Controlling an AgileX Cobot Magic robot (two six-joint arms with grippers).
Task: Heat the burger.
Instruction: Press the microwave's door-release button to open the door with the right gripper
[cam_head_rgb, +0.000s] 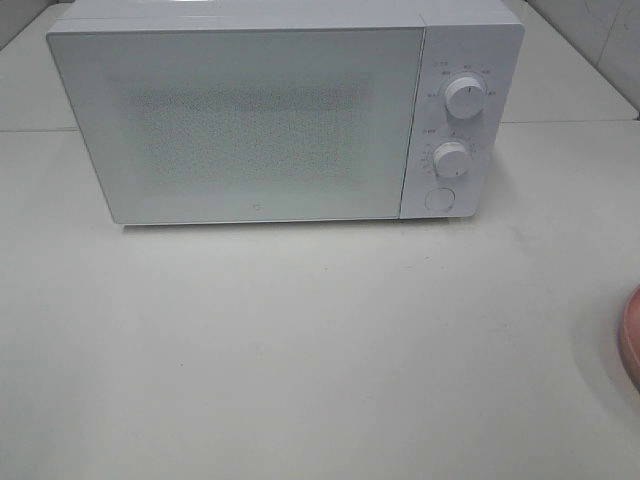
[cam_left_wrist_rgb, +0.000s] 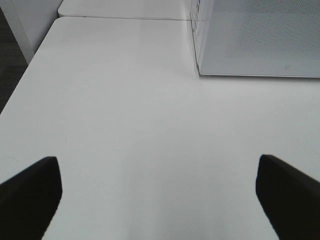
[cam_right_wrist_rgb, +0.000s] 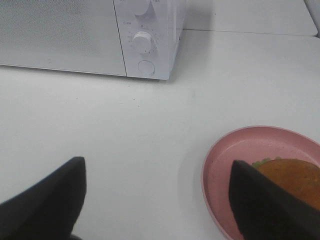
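Observation:
The burger lies on a round pink plate; I see its golden-brown bun and a bit of green lettuce, and the rest is hidden behind a finger. My right gripper is open above the table, with one finger over the plate's near side and nothing between the fingers. In the exterior high view only the plate's rim shows at the right edge. My left gripper is wide open over bare table, holding nothing. Neither gripper appears in the exterior high view.
A white microwave stands at the back of the table with its door shut. On its right panel are two knobs and a round button. The wrist views also show the microwave.

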